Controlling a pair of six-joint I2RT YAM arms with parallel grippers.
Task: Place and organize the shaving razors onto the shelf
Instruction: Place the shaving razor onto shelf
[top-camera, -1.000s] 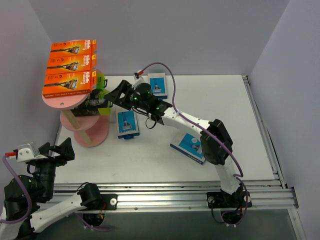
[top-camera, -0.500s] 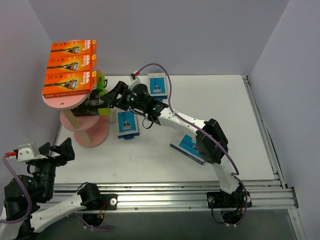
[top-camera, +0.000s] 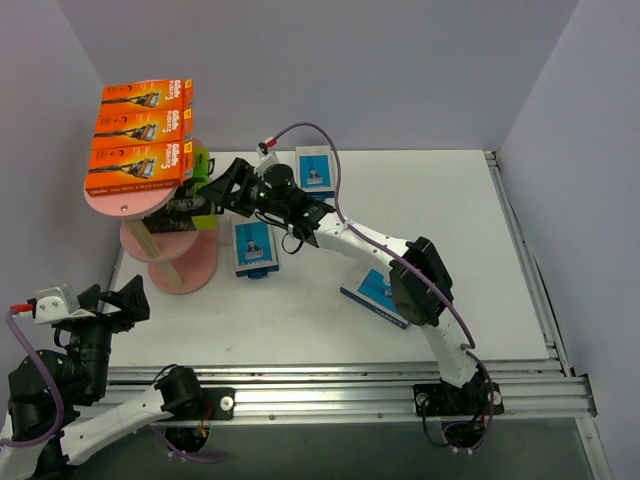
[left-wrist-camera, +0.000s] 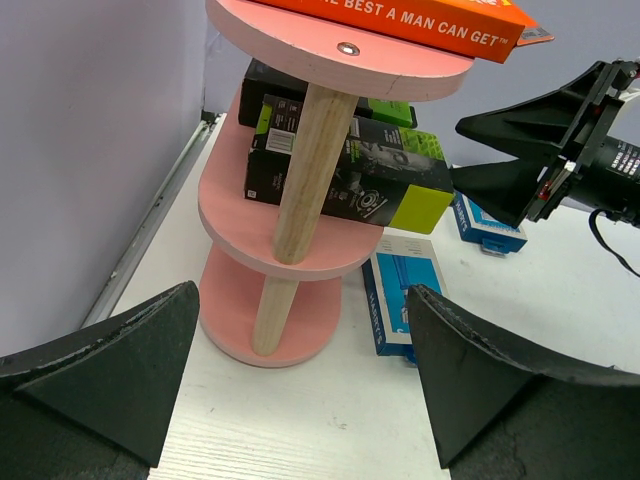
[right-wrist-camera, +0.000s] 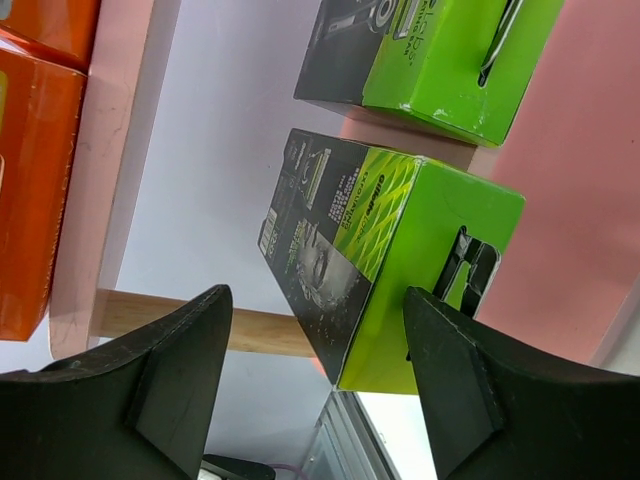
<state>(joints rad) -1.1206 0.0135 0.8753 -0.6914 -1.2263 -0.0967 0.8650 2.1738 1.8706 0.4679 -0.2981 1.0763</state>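
The pink shelf (top-camera: 165, 262) stands at the far left. Three orange razor packs (top-camera: 140, 165) lie on its top board. Two black-and-lime packs (top-camera: 196, 205) lie on its middle board, the nearer one (right-wrist-camera: 390, 250) in front of the other (right-wrist-camera: 440, 60). My right gripper (top-camera: 218, 190) is open at the nearer pack's lime end, with one finger against it and the other past its edge, not closed on it; it also shows in the left wrist view (left-wrist-camera: 458, 152). Three blue packs (top-camera: 254, 248) (top-camera: 316, 170) (top-camera: 378, 293) lie on the table. My left gripper (top-camera: 108, 300) is open and empty, high at the near left.
The shelf's wooden upright (left-wrist-camera: 300, 200) runs in front of the black packs. The left wall stands close behind the shelf. A rail (top-camera: 520, 250) runs along the table's right edge. My right arm's cable (top-camera: 330, 135) loops over the far blue pack.
My right gripper has edged left toward the shelf's middle board, staying open. The nearer black-and-lime pack has been pushed slightly left; the other packs and my left arm have not moved.
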